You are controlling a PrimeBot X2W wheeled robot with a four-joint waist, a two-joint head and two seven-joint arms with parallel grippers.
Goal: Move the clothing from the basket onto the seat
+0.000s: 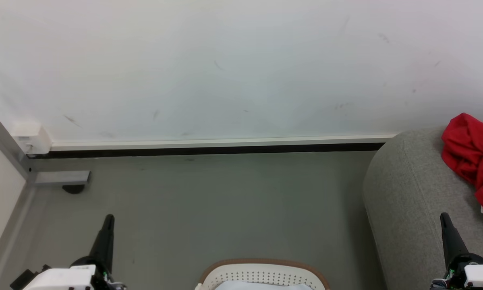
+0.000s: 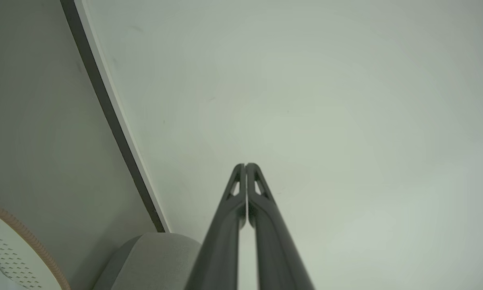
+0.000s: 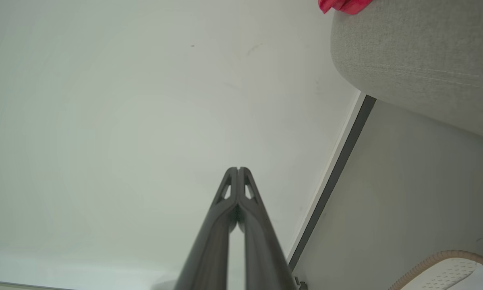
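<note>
Red clothing (image 1: 473, 159) lies bunched on the grey seat (image 1: 410, 201) at the right edge of the head view; a corner of the clothing (image 3: 344, 5) peeks over the seat (image 3: 418, 60) in the right wrist view. The white basket (image 1: 261, 274) with its brown rim sits at the bottom centre, something pale inside it. My left gripper (image 1: 109, 219) stands shut at the lower left, nothing between its fingers. My right gripper (image 1: 443, 217) is shut and empty in front of the seat. Both wrist views show the fingers pressed together, left gripper (image 2: 245, 165), right gripper (image 3: 237, 169).
A white wall (image 1: 225, 72) with a dark baseboard runs across the back. A grey metal frame post and foot (image 1: 60, 177) stand at the left corner. Grey floor (image 1: 225, 201) lies between basket, wall and seat. The basket rim (image 2: 19, 237) and seat (image 2: 152, 262) show in the left wrist view.
</note>
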